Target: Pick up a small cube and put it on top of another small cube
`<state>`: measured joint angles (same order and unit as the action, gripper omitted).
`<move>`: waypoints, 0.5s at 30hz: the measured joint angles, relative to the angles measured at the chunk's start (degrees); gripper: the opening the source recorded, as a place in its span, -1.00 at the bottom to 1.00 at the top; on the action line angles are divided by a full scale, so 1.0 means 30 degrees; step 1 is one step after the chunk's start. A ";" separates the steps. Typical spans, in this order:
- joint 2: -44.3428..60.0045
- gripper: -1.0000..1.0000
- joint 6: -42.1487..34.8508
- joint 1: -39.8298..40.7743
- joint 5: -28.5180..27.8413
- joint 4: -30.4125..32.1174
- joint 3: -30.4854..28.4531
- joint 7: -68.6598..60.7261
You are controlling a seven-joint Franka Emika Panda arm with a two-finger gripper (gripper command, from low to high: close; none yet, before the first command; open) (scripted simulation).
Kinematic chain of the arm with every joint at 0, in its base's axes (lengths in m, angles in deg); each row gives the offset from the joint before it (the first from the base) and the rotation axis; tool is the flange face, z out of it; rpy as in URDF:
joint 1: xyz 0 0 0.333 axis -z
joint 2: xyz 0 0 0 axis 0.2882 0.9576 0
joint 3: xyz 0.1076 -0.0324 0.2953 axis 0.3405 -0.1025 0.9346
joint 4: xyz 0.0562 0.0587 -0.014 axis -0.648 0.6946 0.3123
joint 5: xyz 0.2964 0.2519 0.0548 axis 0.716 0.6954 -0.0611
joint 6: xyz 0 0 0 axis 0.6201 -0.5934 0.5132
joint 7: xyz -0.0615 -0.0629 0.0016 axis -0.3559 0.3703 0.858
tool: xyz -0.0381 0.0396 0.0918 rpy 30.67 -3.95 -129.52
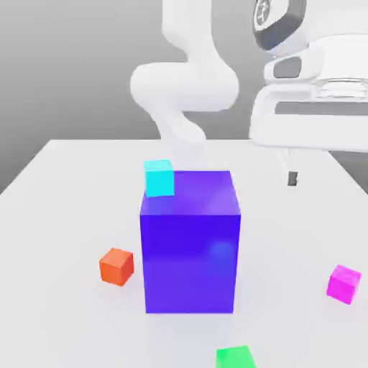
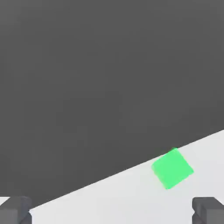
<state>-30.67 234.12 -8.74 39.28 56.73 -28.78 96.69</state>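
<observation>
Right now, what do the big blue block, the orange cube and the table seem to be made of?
Simulator renders, so only looks. The big blue block looks like glossy plastic: a soft highlight on its front. The orange cube looks like matte plastic or painted wood: flat colour, no glare. The table looks like smooth white laminate, faintly reflective beneath the block; the real material stays open.

Your exterior view faces the arm across the table [image 1: 65, 187]; your hand view looks down at its near edge, sharing the green cube [image 2: 172, 168].
</observation>
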 joint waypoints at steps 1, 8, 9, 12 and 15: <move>0.0570 0.00 0.0195 -0.0119 -0.0384 0.0111 0.0232 0.0962; 0.4574 0.00 0.1479 -0.1800 -0.3054 0.0855 0.1119 0.7743; 0.5121 0.00 0.1671 -0.2109 -0.3338 0.0964 0.1092 0.8641; 0.6679 0.00 0.2294 -0.3179 -0.3902 0.1308 0.0935 1.1130; 0.8145 0.00 0.3021 -0.4361 -0.4233 0.1603 0.0701 1.3286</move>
<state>-6.24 243.19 -21.83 26.58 61.53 -26.68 136.54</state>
